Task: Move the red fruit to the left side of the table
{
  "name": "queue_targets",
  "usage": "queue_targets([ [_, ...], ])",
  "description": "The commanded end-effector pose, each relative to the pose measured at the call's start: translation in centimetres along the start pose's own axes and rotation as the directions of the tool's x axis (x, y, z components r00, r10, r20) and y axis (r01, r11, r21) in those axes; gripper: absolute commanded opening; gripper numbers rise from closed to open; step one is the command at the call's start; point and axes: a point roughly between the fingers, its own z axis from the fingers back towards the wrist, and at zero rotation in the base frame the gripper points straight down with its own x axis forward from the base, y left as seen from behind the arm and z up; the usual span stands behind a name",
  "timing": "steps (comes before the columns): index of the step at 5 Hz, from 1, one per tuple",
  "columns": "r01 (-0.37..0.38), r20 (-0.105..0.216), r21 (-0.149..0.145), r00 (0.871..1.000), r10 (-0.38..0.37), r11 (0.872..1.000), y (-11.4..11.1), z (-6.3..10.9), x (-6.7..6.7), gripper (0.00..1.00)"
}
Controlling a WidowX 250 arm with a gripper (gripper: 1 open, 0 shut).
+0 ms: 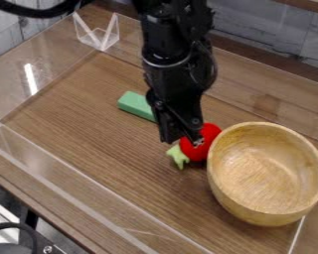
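I hang over the middle of the wood-grain tabletop (88, 149), my dark arm (175, 50) reaching down from the top of the view; my gripper (179, 133) is open, its tips low and close to the upper left side of the red toy fruit (199, 141); whether I touch the fruit, I cannot tell from this angle, and I see no sign that I have it between my fingers. The fruit sits right of the middle of the view, tilted, its light green leafy cap (178, 157) pointing down and to the left; it lies just beside the left rim of the round wooden bowl (265, 177), outside it; the bowl stands upright at the right, its pale inside facing up. Behind me and to the left lies the flat green rectangular block (138, 104), its right end partly hidden by my own dark body; farther back, at the upper left, there is a clear plastic piece (98, 32); black cables (19, 230) curl in the lower left corner.
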Motion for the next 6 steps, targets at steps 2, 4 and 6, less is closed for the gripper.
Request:
queue_targets([
  [2, -0.068, 0.058, 0.072, 0.996, 0.064, 0.995, 2.4, 3.0, 0.6, 0.0],
  [4, -0.049, 0.056, 0.052, 0.997, 0.046, 0.997, 3.3, 0.7, -1.3, 1.0],
  [6, 0.088, 0.078, 0.029, 0.993, -0.09, 0.996, 0.9, -2.4, -0.8, 1.0],
])
